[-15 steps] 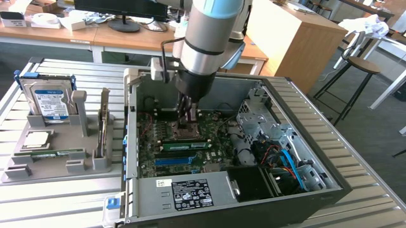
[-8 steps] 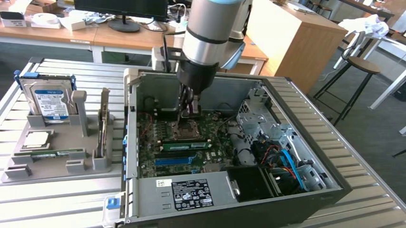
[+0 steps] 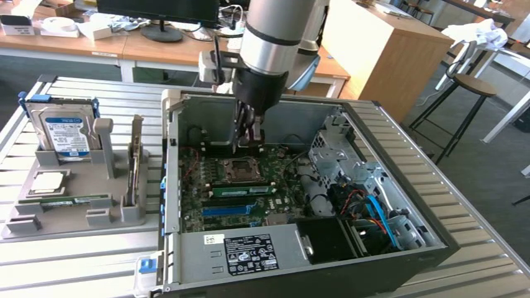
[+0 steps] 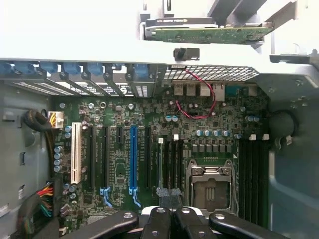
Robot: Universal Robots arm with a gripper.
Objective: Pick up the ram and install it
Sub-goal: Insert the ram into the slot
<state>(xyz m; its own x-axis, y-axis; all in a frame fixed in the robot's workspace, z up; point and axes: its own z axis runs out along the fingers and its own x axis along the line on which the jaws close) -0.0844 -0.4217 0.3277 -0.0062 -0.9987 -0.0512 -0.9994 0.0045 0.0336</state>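
The gripper [image 3: 251, 131] hung inside the open computer case [image 3: 398, 158], well above the memory slots of the motherboard [image 3: 248, 198] near the empty processor socket [image 3: 241, 169], with its jaws together and nothing between them. In the wrist view the black fingers [image 4: 164, 224] met side by side just left of the socket [image 4: 210, 186]. One ram stick [image 3: 242, 190] lay seated flat in a slot on the motherboard, just nearer than the socket. Another green stick [image 3: 66, 201] rested in the grey holder tray [image 3: 74, 230] on the exterior view's left, well apart from the gripper. The hard drive [image 3: 68, 133] stood upright at the far end of that tray, beside a card [image 3: 134, 164] held on edge
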